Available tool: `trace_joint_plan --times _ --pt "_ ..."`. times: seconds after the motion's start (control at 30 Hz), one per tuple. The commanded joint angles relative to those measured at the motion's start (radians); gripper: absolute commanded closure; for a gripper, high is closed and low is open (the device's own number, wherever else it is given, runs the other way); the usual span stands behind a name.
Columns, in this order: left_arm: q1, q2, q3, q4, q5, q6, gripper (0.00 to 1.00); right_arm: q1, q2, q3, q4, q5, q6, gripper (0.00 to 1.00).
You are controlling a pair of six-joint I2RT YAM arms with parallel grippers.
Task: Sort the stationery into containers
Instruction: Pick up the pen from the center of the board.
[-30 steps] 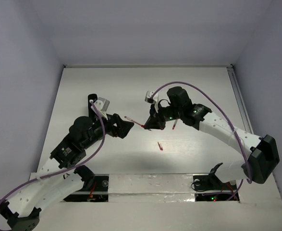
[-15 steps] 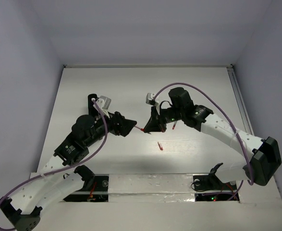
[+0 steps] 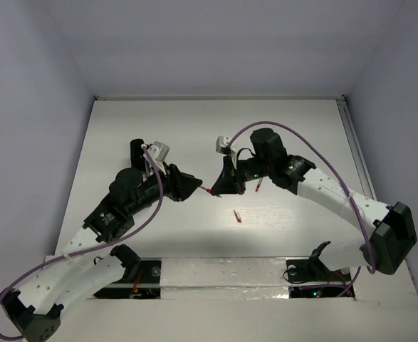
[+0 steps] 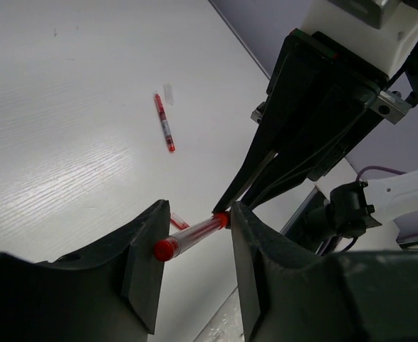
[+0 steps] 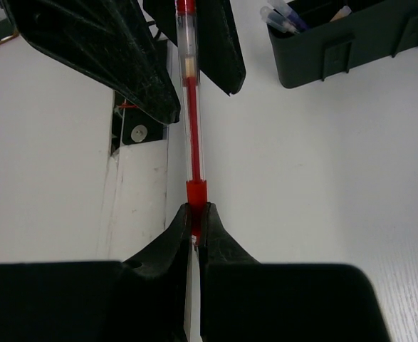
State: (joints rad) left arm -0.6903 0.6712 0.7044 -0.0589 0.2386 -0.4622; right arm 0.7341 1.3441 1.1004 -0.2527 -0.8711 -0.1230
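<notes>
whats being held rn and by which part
The right gripper pinches the red pen at its red collar near one end; the other end sits between the open jaws of the left gripper.

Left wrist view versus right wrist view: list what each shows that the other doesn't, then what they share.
Only left wrist: a loose pen and a red piece lying on the table. Only right wrist: the black box with pens in it. Both: the held pen, pinched at one end by the right gripper, its other end between the left gripper's open jaws.
</notes>
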Motion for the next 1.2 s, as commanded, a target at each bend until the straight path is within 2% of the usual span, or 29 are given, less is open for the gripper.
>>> trace_joint_plan --times 0.0,0.13,0.17,0.23,0.37,0.5,0.6,0.63,0.73,0.83,0.9,0.97,1.0,1.03,1.07,1.13,1.17 --pt "0.003 -0.005 -0.005 0.087 0.065 -0.006 0.66 0.005 0.001 0.006 0.075 -0.002 0.013 1.00" --pt "0.003 -0.015 -0.003 0.085 0.067 0.000 0.77 0.005 0.000 0.001 0.101 0.007 0.023 1.00" --pt "0.003 -0.019 -0.005 0.087 0.065 0.002 0.87 0.005 0.000 0.000 0.104 0.006 0.026 1.00" --pt "0.003 -0.024 -0.002 0.080 0.053 0.002 0.98 0.005 -0.003 -0.005 0.115 0.015 0.029 1.00" --pt "0.003 -0.051 -0.002 0.074 0.024 0.007 1.00 0.005 -0.008 -0.019 0.135 0.047 0.045 1.00" --pt "0.003 -0.102 -0.002 0.062 -0.091 0.010 1.00 0.005 -0.026 -0.039 0.185 0.179 0.100 0.99" --pt "0.003 -0.157 -0.002 0.038 -0.198 0.010 1.00 0.005 -0.059 -0.076 0.277 0.300 0.186 0.87" --pt "0.003 -0.169 -0.003 0.037 -0.223 0.008 1.00 0.005 -0.065 -0.088 0.306 0.326 0.204 0.76" --pt "0.003 -0.225 -0.023 0.048 -0.341 -0.007 1.00 0.005 -0.080 -0.094 0.334 0.437 0.287 0.53" --pt "0.003 -0.271 -0.077 0.096 -0.450 -0.064 1.00 0.005 -0.068 -0.068 0.299 0.460 0.339 0.41" --pt "0.003 -0.304 -0.142 0.151 -0.511 -0.105 1.00 0.005 -0.066 -0.062 0.309 0.475 0.405 0.37" --pt "0.003 -0.340 -0.198 0.207 -0.544 -0.159 1.00 0.005 -0.072 -0.097 0.430 0.449 0.483 0.32" --pt "0.003 -0.352 -0.251 0.264 -0.580 -0.174 1.00 0.005 -0.072 -0.147 0.491 0.401 0.587 0.30" --pt "0.003 -0.360 -0.278 0.295 -0.596 -0.188 1.00 0.005 -0.069 -0.180 0.650 0.376 0.653 0.27" --pt "0.003 -0.373 -0.320 0.357 -0.617 -0.208 1.00 0.005 -0.056 -0.216 0.743 0.359 0.793 0.25" --pt "0.003 -0.380 -0.350 0.410 -0.625 -0.223 1.00 0.028 -0.030 -0.301 1.000 0.339 0.914 0.23" --pt "0.003 -0.378 -0.358 0.430 -0.625 -0.237 1.00 0.039 -0.002 -0.310 1.045 0.343 0.992 0.23"
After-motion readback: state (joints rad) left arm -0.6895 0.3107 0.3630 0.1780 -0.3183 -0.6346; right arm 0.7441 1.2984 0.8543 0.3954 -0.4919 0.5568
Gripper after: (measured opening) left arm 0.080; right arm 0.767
